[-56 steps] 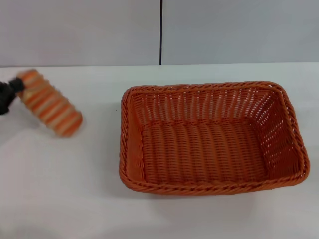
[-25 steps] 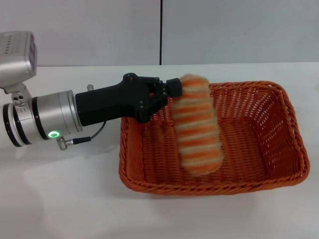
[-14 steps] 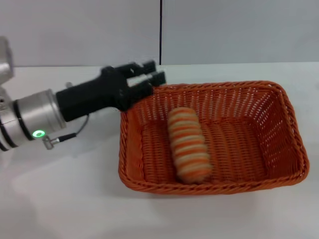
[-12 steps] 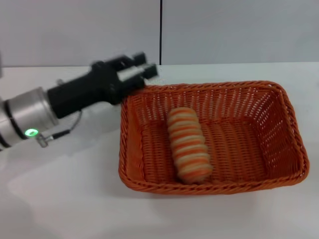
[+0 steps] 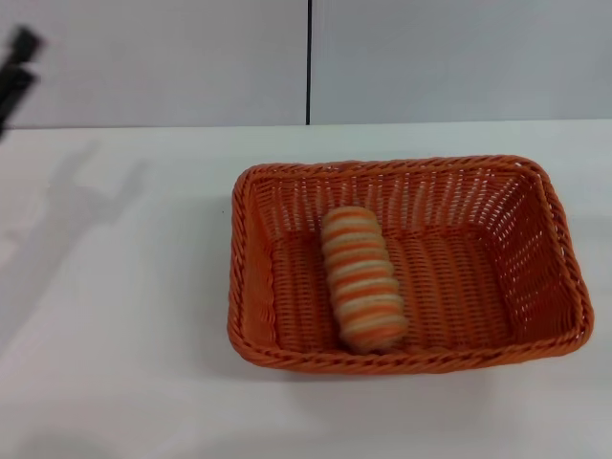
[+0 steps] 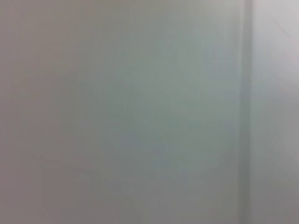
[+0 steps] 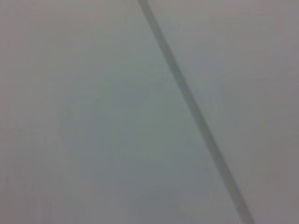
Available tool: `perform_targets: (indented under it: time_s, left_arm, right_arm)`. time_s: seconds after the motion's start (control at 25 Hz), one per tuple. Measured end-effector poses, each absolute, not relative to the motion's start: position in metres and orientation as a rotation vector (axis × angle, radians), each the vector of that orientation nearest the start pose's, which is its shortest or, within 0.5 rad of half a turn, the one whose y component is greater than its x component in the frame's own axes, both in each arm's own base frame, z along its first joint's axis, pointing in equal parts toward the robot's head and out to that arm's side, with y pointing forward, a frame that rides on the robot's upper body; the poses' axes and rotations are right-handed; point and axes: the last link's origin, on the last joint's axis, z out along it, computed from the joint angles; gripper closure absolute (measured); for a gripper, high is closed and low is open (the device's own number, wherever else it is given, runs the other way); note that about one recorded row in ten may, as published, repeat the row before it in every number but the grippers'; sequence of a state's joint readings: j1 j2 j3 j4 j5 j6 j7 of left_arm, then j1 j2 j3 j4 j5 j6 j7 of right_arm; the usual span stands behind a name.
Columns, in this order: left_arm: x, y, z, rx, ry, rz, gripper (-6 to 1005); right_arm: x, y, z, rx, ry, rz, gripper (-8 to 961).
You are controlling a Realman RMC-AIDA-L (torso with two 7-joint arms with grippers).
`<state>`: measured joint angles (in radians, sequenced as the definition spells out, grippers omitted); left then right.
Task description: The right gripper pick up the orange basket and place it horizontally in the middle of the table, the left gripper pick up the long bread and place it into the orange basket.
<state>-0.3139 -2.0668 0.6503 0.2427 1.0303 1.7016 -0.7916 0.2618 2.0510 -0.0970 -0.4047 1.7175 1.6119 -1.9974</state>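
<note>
The orange basket (image 5: 535, 287) lies lengthwise across the middle of the white table (image 5: 115, 363) in the head view. Inside it, left of centre, the long bread (image 5: 361, 279) rests on the woven floor, its striped length running from the far side toward the near rim. My left gripper (image 5: 17, 63) is a blurred black shape at the far upper left edge, raised well away from the basket, its two fingers apart and nothing between them. The right gripper is out of view. Both wrist views show only a plain grey wall.
A grey wall with a dark vertical seam (image 5: 309, 62) stands behind the table. The left arm's shadow (image 5: 67, 201) falls on the tabletop at the left. Bare white surface lies left of and in front of the basket.
The left gripper carried the bread over the basket and let it go; the bread now lies inside. The arm then drew back up and to the left, almost out of view.
</note>
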Motion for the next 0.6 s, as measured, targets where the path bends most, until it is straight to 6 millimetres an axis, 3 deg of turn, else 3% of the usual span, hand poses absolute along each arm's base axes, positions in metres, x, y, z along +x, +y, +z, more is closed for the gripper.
perform_targets:
  time_s: [0.04, 0.16, 0.36, 0.6]
  left_arm:
    - [-0.325, 0.266, 0.065, -1.567, -0.408, -1.266, 232]
    - [-0.340, 0.251, 0.073, -1.413, -0.392, -1.195, 172]
    - [-0.351, 0.237, 0.072, -1.300, -0.346, -1.076, 172]
    - [-0.350, 0.236, 0.068, -1.272, -0.322, -1.030, 172]
  right_arm:
    - [0.384, 0.251, 0.114, -1.408, 0.720, 1.172, 358]
    - [0.401, 0.242, 0.111, -1.300, 0.751, 1.095, 358]
    - [0.419, 0.223, 0.105, -1.114, 0.755, 1.009, 358]
    - [0.425, 0.216, 0.104, -1.034, 0.727, 0.954, 358]
